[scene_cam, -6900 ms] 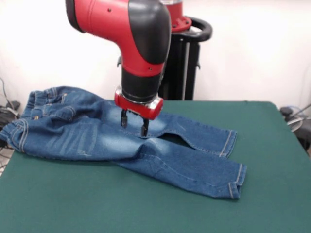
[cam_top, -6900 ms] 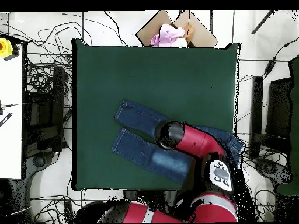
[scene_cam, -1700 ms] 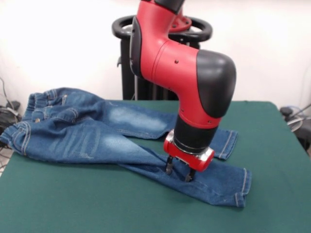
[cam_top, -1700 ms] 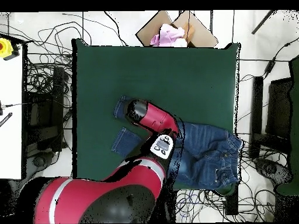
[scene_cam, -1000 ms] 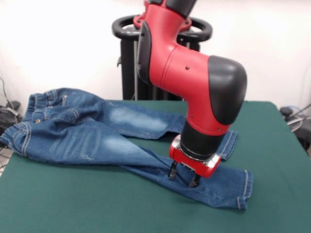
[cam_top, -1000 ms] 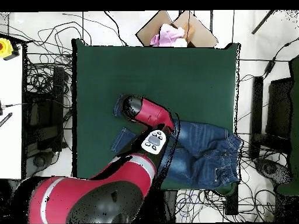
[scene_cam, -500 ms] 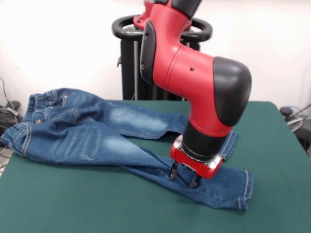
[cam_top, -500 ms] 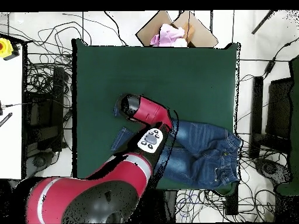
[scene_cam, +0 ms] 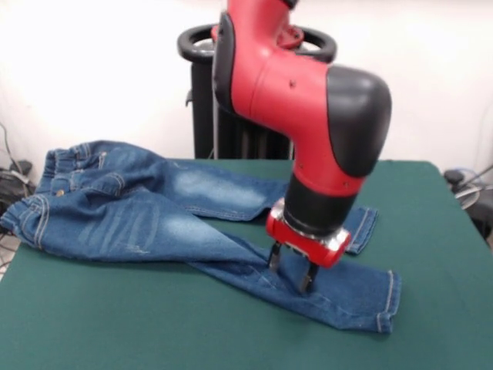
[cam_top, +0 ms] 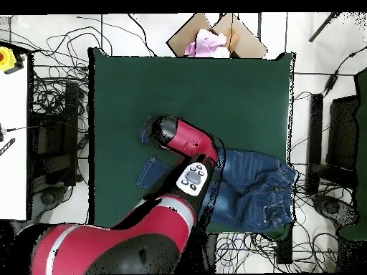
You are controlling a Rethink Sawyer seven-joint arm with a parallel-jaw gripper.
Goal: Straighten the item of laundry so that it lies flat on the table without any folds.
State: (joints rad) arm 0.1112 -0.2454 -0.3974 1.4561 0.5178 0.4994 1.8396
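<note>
The jaws (scene_cam: pixel 290 274) stand apart, one tip on each side of a strip of denim, just above the nearer leg of the jeans (scene_cam: pixel 139 216) and gripping nothing I can make out. That leg runs to the right, its hem lying flat near the front. The farther leg stretches behind the red arm (scene_cam: pixel 308 100), its cuff showing past the wrist. The waistband is bunched at the far left, at the edge of the green surface (scene_cam: pixel 115 324). From above, a cardboard box (cam_top: pixel 215 32) with pink cloth sits beyond the surface.
</note>
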